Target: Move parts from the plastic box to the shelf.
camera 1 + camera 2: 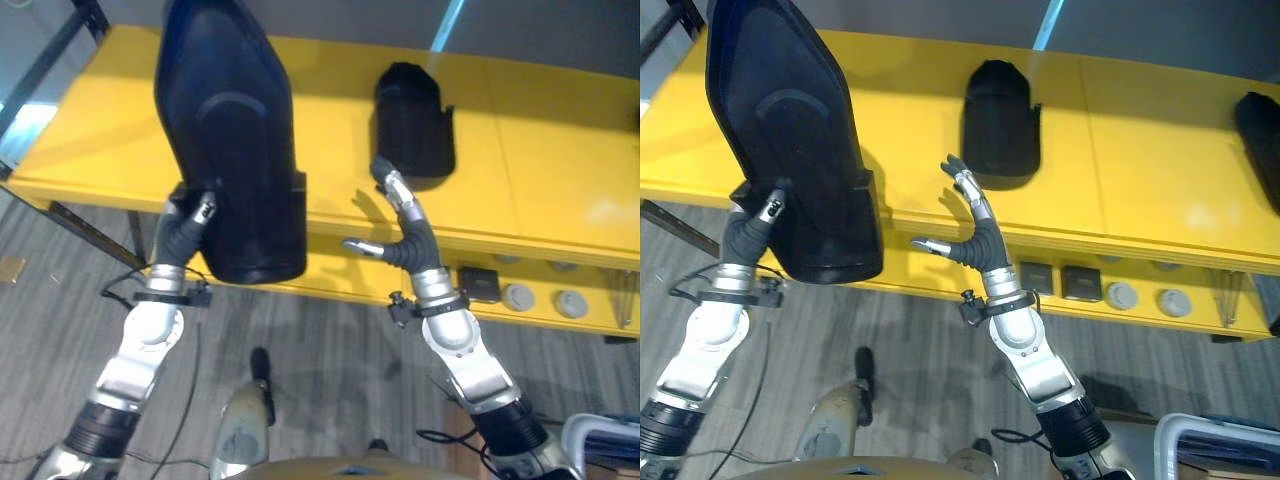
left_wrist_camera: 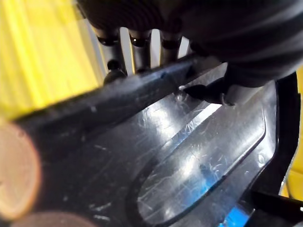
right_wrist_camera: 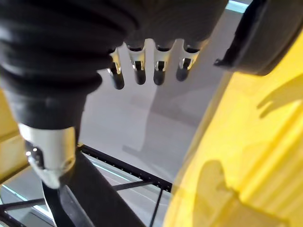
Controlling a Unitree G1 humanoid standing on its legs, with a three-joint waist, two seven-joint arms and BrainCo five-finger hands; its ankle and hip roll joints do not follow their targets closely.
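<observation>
A large black plastic part stands tilted over the front edge of the yellow shelf. My left hand is shut on its lower left edge. In the left wrist view the thumb presses the part's glossy face and the fingers wrap behind its rim. A smaller black part lies on the shelf to the right. Just in front of it, my right hand hangs open and empty at the shelf's front edge, its fingers spread and touching nothing.
Another black part lies at the shelf's far right. A lower yellow ledge holds dark square pieces and grey round discs. A white-rimmed box stands at the bottom right. Grey carpet lies below.
</observation>
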